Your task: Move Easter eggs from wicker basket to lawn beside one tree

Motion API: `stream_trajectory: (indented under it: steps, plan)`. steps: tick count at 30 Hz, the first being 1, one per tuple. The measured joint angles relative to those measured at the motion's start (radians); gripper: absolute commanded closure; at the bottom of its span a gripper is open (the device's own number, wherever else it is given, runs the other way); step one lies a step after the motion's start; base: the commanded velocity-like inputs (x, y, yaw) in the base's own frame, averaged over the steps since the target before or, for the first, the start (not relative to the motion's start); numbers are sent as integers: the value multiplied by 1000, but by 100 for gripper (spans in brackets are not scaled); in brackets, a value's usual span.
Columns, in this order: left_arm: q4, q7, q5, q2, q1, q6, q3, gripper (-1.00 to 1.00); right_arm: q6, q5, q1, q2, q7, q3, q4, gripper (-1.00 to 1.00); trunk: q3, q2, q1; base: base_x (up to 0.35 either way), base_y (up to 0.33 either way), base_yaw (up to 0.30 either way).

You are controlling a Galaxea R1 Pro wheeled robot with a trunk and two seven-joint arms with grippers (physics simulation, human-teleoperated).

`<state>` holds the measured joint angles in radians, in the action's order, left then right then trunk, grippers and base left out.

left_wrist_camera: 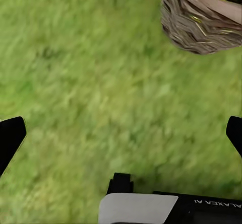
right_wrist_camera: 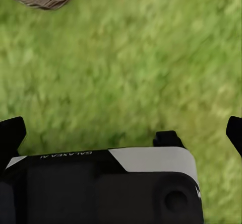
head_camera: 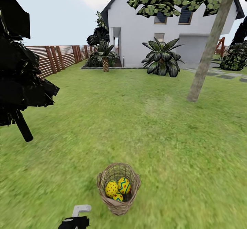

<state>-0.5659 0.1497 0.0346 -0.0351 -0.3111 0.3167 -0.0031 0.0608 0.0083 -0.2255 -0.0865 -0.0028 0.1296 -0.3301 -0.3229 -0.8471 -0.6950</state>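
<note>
Counted: three Easter eggs (head_camera: 117, 188), all inside one wicker basket (head_camera: 118, 205) on lawn (head_camera: 144, 126). Beyond basket: one grey-trunked tree (head_camera: 209, 50), one black conifer (head_camera: 20, 67), two short palms (head_camera: 105, 55) (head_camera: 162, 58), one white house (head_camera: 144, 26), one slatted fence (head_camera: 55, 59).

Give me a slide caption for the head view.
Three Easter eggs sit in the wicker basket on the lawn.
</note>
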Motion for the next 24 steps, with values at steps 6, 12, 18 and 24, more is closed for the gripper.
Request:
stream_trajectory:
  steps: [6, 12, 18, 24]
  plan:
    - [0, -1, 0, 0, 0, -1, -1, -100, 0, 0, 0, 1, 0, 2, 0, -100, 0, 0, 0, 159, 218, 0]
    - [0, -1, -1, 0, 0, -1, -3, -100, -2, -1, 0, 1, 0, 2, 0, -100, 0, 0, 0, 202, 153, 0]
    - [-5, 0, -1, 0, 0, -10, -5, -100, -2, 0, 0, 1, 0, 4, 0, -100, 0, 0, 0, 134, 73, 0]
    - [0, 6, -2, 0, 0, -32, -8, -100, -1, 0, 1, 2, 0, 5, 0, -100, 0, 0, 0, 114, 8, 0]
